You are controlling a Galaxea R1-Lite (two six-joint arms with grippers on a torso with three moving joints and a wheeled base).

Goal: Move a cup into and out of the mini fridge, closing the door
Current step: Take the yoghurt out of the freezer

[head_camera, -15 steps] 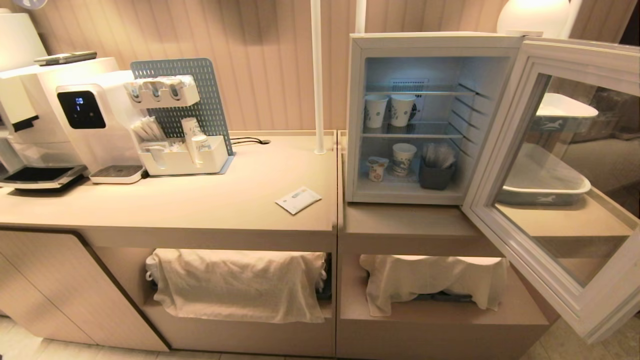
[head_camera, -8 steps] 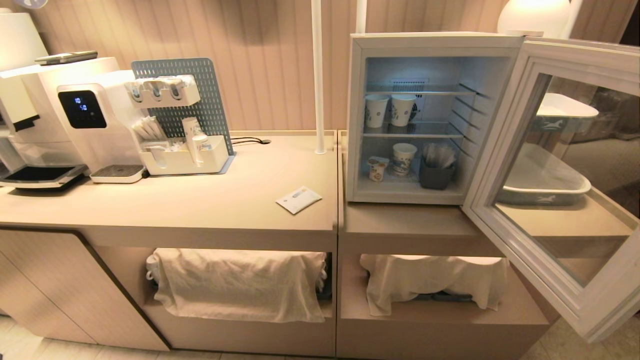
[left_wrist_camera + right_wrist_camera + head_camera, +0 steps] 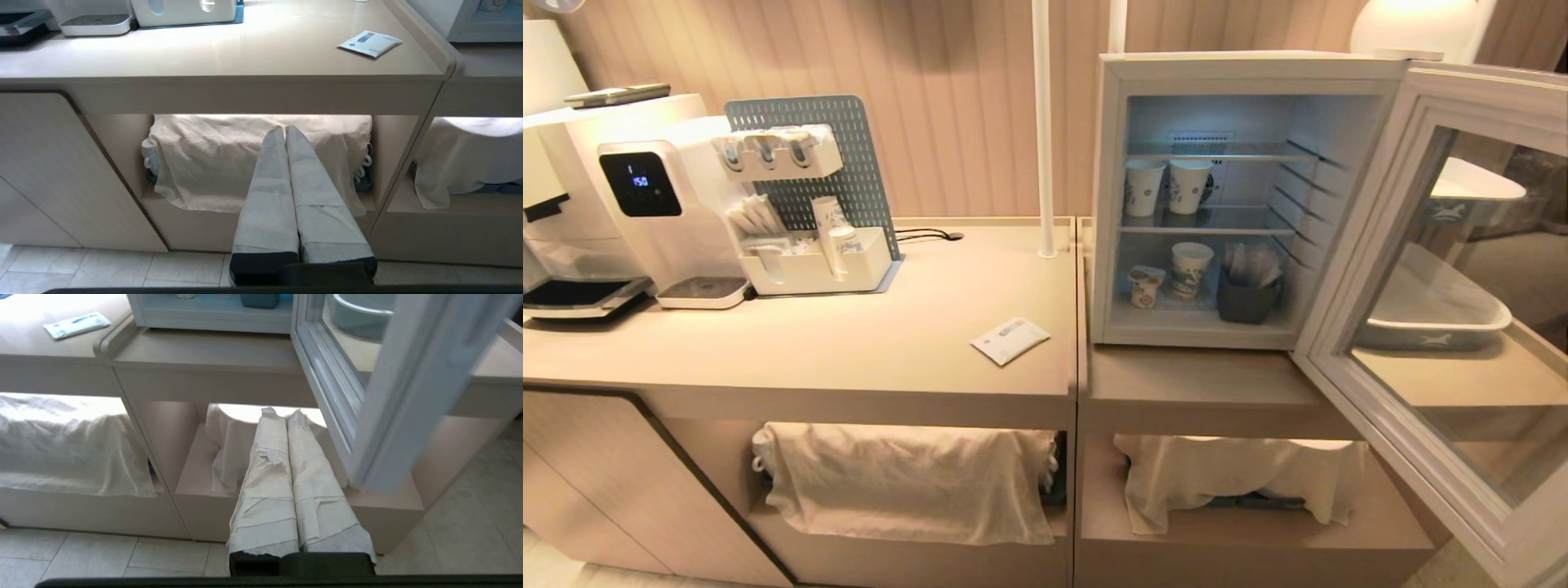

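Observation:
The mini fridge (image 3: 1241,72) stands on the right counter with its door (image 3: 1368,269) swung wide open to the right. The small cup (image 3: 1145,287) with the orange label sits on the fridge's bottom floor at the left, beside a taller paper cup (image 3: 1192,268). Neither gripper shows in the head view. My left gripper (image 3: 284,130) hangs low before the cloth-covered shelf under the left counter, fingers shut and empty. My right gripper (image 3: 282,412) is shut and empty too, low before the right shelf, just beside the open door's (image 3: 400,396) lower edge.
Two paper cups (image 3: 1166,186) stand on the middle wire shelf and a dark holder (image 3: 1246,298) on the bottom right. A white sachet (image 3: 1010,340), a pegboard organiser (image 3: 809,212), a coffee machine (image 3: 629,204) and a white pole (image 3: 1042,122) occupy the left counter. Grey trays (image 3: 1437,310) show through the door glass.
The whole head view has shifted a little, as if the camera came closer. Nothing on the counter or in the fridge has moved.

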